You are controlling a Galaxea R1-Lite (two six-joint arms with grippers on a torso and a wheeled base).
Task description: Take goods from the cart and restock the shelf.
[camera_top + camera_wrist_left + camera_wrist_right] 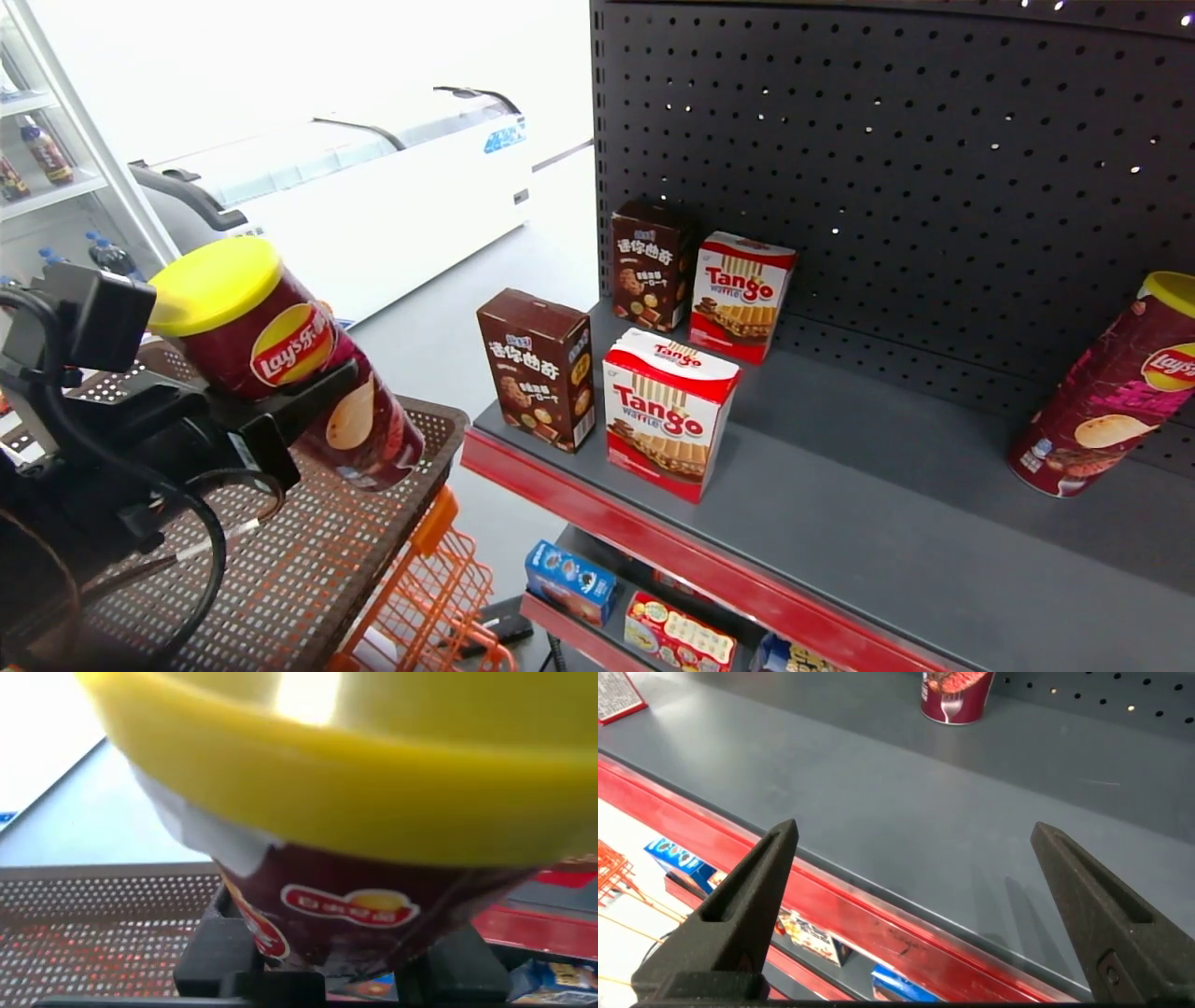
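Canister (pixel 245 308) tilts clamped in left gripper (pixel 308 397) at 8 o'clock (smooth wall, may slip); right gripper (pixel 915 905) gapes over shelf (pixel 840 504).

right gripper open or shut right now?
Open. The right gripper has its fingers spread wide apart over the grey shelf, with nothing between them.

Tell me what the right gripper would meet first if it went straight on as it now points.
Probably the bare grey shelf board, short of the standing chip can at the back, though depth is unclear.
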